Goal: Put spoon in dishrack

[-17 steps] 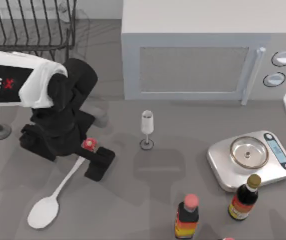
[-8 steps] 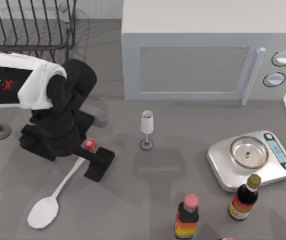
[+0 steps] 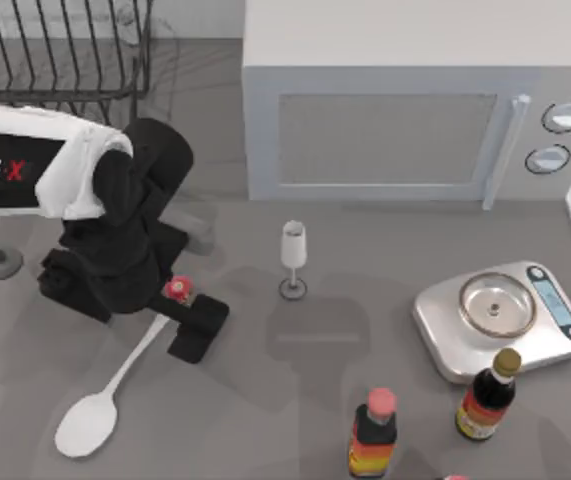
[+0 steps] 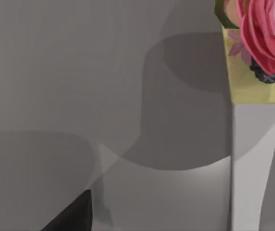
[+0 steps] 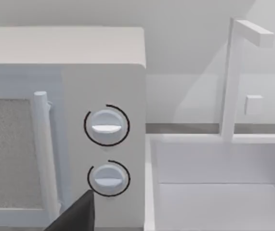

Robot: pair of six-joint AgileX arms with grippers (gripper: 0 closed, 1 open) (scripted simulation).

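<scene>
Spoon lies flat on the grey worktop near the top view's left side, its white oval bowl toward the near edge and its thin handle running up to the red-and-yellow knob. My left jaws sit right at that knob, one black finger lying alongside the handle's end; I cannot tell whether they are closed on it or merely around it. From my left wrist, the knob's pink flower and yellow collar show close up, with the white handle below them over the worktop. Dishrack of black wire stands at the far left corner, well apart from the spoon. A small clear stemmed glass stands to the right of my left jaws, in front of the big grey microwave. Farther right sit a silver kitchen scale and two dark sauce bottles. My right wrist camera faces the microwave's two dials.
</scene>
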